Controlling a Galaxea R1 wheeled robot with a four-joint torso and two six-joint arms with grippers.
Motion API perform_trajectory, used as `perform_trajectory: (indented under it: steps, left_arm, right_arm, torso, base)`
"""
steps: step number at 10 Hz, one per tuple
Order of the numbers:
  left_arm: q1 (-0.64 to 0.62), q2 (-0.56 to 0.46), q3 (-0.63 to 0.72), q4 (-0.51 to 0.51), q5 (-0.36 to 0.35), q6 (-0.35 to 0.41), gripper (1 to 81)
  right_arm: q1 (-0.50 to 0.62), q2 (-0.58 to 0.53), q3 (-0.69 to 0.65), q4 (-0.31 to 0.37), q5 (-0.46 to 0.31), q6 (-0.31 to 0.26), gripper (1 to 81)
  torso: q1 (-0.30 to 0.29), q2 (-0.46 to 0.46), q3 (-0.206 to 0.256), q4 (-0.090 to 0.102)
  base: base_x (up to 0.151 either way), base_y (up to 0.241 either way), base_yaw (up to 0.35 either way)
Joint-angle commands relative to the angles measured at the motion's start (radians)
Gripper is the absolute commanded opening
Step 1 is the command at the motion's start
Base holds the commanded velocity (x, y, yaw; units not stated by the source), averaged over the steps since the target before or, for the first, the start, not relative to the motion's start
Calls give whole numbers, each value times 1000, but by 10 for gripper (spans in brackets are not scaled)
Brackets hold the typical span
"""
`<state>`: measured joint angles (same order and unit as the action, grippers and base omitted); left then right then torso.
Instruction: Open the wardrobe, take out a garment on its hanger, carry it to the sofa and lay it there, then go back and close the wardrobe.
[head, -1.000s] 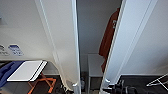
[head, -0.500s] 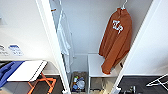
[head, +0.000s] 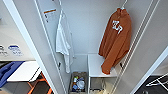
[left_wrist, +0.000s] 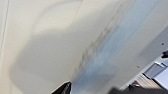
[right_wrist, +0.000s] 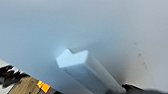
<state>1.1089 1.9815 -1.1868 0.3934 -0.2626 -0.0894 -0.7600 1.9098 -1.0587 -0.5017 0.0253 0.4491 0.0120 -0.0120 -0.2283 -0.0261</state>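
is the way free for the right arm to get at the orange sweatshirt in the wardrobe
Probably yes: the wardrobe stands open and the orange sweatshirt hangs on its right side with nothing in front; the white shirt hangs well apart, to the left.

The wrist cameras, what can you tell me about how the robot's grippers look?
Little shows. In the left wrist view a pointed, glossy black tip of the left gripper pokes in. In the right wrist view a dark, rounded bit of the right gripper shows. No cables or markings are visible.

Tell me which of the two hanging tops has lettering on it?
The rust-orange sweatshirt, hanging on the right inside the open wardrobe. It has large white letters across its chest. The white shirt hanging on the left shows no lettering.
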Motion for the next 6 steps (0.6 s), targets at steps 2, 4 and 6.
perform_trajectory:
  steps: [2, 4, 6]
  left_arm:
    - [241, 33, -316, -18, -245, -84, 811]
    - [314, 155, -589, -21, -320, -213, 811]
    - [335, 278, -766, -25, -316, -256, 811]
  right_arm:
    - [-14, -10, -331, 130, -160, 121, 811]
    - [-109, 82, -565, 161, -160, 132, 811]
    - [-184, 195, -740, 167, -165, 132, 811]
  torso:
    - [-1, 0, 0, 0]
    - [-4, -2, 0, 0]
    - [-4, -2, 0, 0]
  base:
    - [0, 0, 0]
    - [0, 0, 0]
    - [0, 0, 0]
